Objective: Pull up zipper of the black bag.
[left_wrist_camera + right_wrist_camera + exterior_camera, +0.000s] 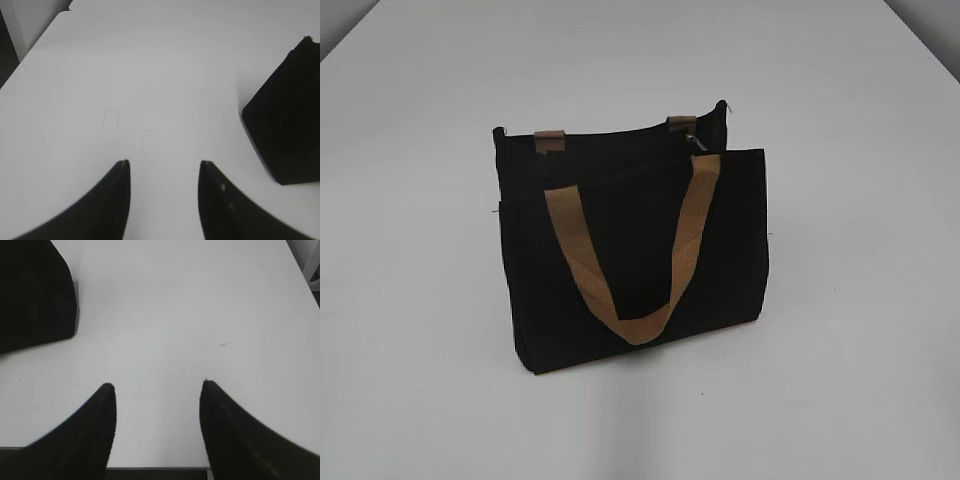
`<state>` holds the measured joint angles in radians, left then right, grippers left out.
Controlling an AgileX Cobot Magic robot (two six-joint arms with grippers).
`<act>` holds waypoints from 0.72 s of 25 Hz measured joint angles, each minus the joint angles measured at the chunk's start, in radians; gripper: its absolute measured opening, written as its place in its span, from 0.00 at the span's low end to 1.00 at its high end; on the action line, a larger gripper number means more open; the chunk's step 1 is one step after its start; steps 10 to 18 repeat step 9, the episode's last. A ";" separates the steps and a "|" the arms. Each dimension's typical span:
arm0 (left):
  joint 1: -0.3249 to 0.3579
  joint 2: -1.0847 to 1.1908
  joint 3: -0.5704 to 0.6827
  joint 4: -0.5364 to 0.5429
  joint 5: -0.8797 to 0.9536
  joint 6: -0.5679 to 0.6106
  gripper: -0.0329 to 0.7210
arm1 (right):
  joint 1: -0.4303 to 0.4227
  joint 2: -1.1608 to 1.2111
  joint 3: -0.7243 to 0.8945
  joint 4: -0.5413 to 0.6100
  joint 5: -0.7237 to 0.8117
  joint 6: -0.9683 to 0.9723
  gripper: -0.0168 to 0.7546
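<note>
The black bag [635, 250] stands upright in the middle of the white table, its tan front handle [630, 250] hanging down over the front panel. The zipper runs along the top edge; a small silvery pull tab [697, 143] shows near the top right end, beside a tan strap tab. Neither gripper shows in the exterior view. My left gripper [164, 162] is open and empty over bare table, with the bag [287, 120] to its right. My right gripper [157, 385] is open and empty near the table's front edge, with the bag [35, 290] at its upper left.
The white table [420, 350] surrounds the bag on all sides. Its front edge [157, 468] shows just under the right gripper. The table's far left edge [30, 50] and a dark floor strip show in the left wrist view.
</note>
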<state>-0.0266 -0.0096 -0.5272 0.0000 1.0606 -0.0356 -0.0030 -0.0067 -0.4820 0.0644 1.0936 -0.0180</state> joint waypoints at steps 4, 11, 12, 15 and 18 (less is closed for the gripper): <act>0.000 0.000 0.000 0.000 0.000 0.000 0.49 | 0.000 0.000 0.000 0.000 0.000 0.000 0.56; 0.000 0.000 0.000 0.000 0.000 0.000 0.49 | 0.000 0.000 0.000 0.000 0.000 0.000 0.56; 0.000 0.000 0.000 0.000 0.000 0.000 0.49 | 0.000 0.000 0.000 0.000 0.000 0.000 0.56; 0.000 0.000 0.000 0.000 0.000 0.000 0.49 | 0.000 0.000 0.000 0.000 0.000 0.000 0.56; 0.000 0.000 0.000 0.000 0.000 0.000 0.49 | 0.000 0.000 0.000 0.000 0.000 0.000 0.56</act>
